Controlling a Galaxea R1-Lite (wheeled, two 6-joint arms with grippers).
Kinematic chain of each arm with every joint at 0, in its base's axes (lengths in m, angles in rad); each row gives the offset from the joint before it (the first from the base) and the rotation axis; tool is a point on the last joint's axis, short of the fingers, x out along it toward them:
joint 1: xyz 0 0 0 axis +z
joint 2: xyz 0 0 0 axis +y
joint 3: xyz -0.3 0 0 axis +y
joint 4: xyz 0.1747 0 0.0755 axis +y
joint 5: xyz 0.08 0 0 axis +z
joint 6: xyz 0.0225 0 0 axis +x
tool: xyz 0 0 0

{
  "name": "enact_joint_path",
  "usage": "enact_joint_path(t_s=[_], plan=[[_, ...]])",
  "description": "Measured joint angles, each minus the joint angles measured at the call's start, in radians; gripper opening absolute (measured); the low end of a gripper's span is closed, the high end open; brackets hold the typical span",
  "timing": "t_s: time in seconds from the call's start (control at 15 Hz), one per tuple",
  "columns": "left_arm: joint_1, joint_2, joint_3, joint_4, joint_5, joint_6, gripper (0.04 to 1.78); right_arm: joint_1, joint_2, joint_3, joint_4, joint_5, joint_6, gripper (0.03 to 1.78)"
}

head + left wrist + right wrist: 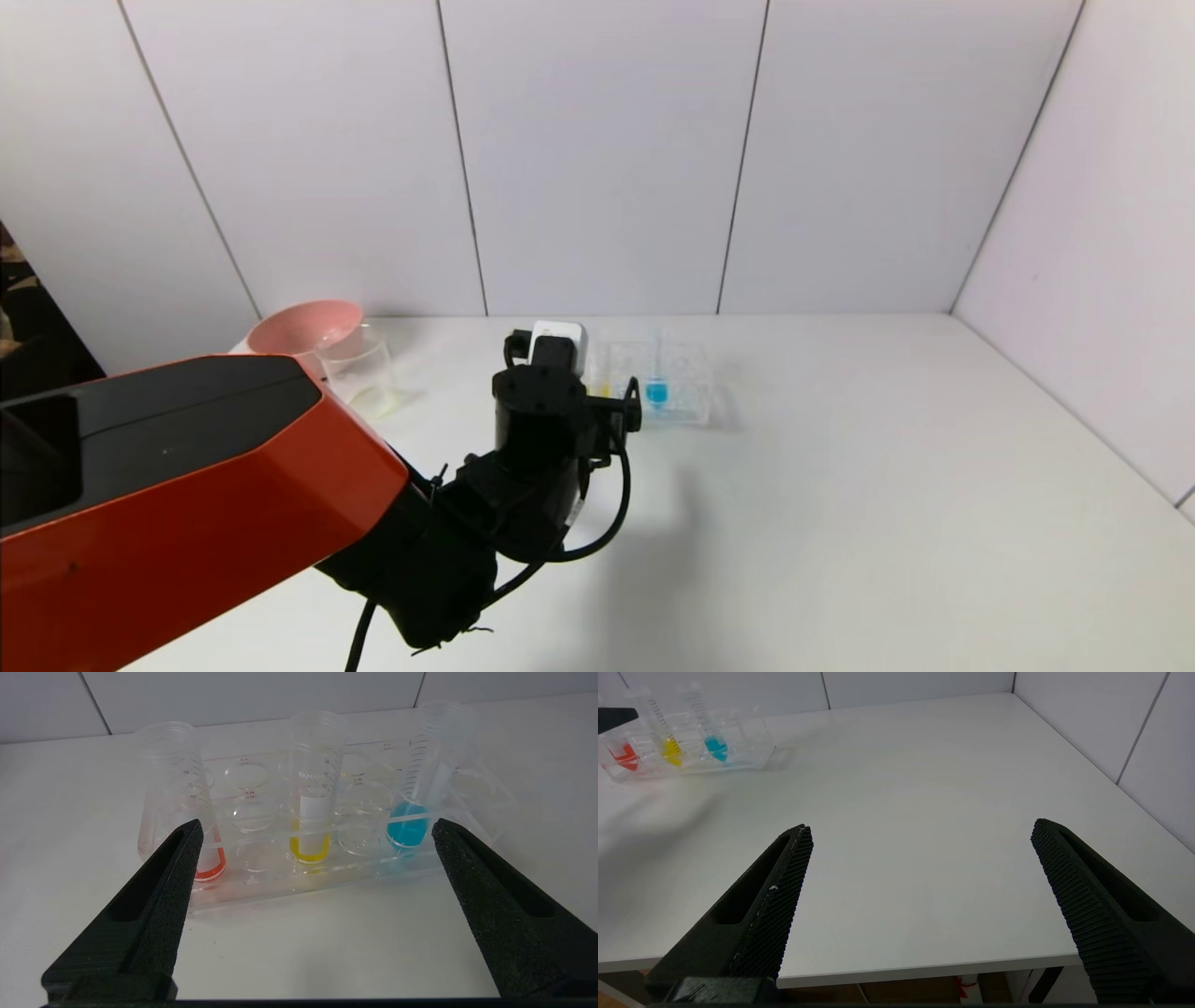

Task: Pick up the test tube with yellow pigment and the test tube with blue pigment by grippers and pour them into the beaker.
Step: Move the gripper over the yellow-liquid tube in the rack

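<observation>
Landmark = clear tube rack (327, 868), sitting on the white table (840, 485) toward the back wall.

Left gripper (316, 828) is right in front of the rack, fingers (180, 868) spread wide w/ nothing between them; tips stop just short of the rack's front edge, not touching it. Seen thru the left wrist cam, the test tube with yellow pigment (312, 812) stands upright in the rack's front row, middle slot, and lines up about centre of the gap between the fingers, though farther back than the tips. The test tube with blue pigment (416, 807) leans in the front row, one slot in from one end of the rack, just inside the far-side fingertip line. A red-orange-tipped tube (187, 812) leans at the rack's other end, its lower part partly hidden behind the other finger.

In the head view the left arm covers most of the rack's near side; blue liquid shows just past the wrist.

Beaker (359, 373) stands well to the left of the rack, touching or just in front of a pink bowl (303, 327); can't tell which.

Right gripper (922, 833) hangs well apart from the rack over the table's near edge, fingers (784, 882) spread, holding nothing.
</observation>
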Motion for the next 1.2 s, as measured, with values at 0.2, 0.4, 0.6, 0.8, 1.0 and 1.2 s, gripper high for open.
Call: enact_joint_path(t_s=[0.2,0.4,0.6,0.8,1.0,1.2], plan=[[0.015,0.036,-0.071,0.043,-0.001,-0.002,1.72,0.000,0.000,0.000,0.000,0.000,0.000,1.71],[0.044,0.068,-0.127,0.072,-0.002,-0.002,1.72,0.000,0.000,0.000,0.000,0.000,0.000,1.71],[0.064,0.089,-0.181,0.117,-0.008,-0.001,1.72,0.000,0.000,0.000,0.000,0.000,0.000,1.71],[0.070,0.113,-0.242,0.149,-0.010,-0.002,1.72,0.000,0.000,0.000,0.000,0.000,0.000,1.71],[0.071,0.141,-0.279,0.161,-0.010,-0.003,1.72,0.000,0.000,0.000,0.000,0.000,0.000,1.71],[0.076,0.158,-0.290,0.161,-0.011,-0.003,1.72,0.000,0.000,0.000,0.000,0.000,0.000,1.71]])
